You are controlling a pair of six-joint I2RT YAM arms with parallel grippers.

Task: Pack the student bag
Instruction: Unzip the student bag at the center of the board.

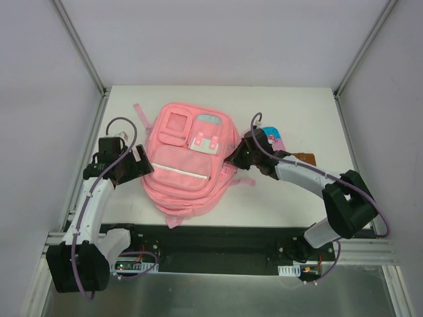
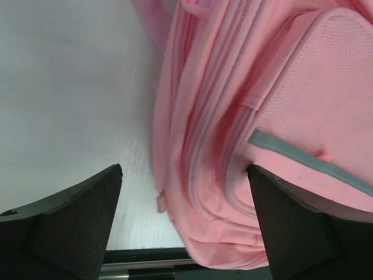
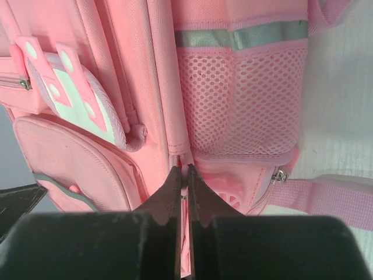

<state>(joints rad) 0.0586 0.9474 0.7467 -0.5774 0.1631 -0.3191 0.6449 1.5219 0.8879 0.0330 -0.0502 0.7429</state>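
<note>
At the right-hand side of the student bag (image 1: 188, 165), the right gripper (image 3: 186, 172) has its two dark fingers pressed together. In the wrist view the tips sit against the seam running down the bag's side panel, just under the mesh pocket (image 3: 239, 99). Whether any fabric or a zip tab is caught between them cannot be told. A grey strip (image 3: 242, 36) crosses the top of that mesh pocket. A small metal zip pull (image 3: 281, 175) hangs just right of the fingertips, and a pink strap (image 3: 332, 195) lies on the table (image 3: 349, 87) beyond it. Left of the fingers in that view are the white-and-pink buckle tabs (image 3: 58, 81) on the bag's front. Across the bag, the left gripper (image 2: 183, 169) is spread wide and holds nothing: one finger hangs over bare table, the other in front of the front pocket, with the bag's layered edge between them. From above, the bag lies flat, front up, mid-table between the two arms. A small pink-and-blue pouch (image 1: 274, 137) lies just beside the bag's right side, behind the right wrist. A flat brown item (image 1: 305, 158) lies near it, partly hidden by the right arm.
</note>
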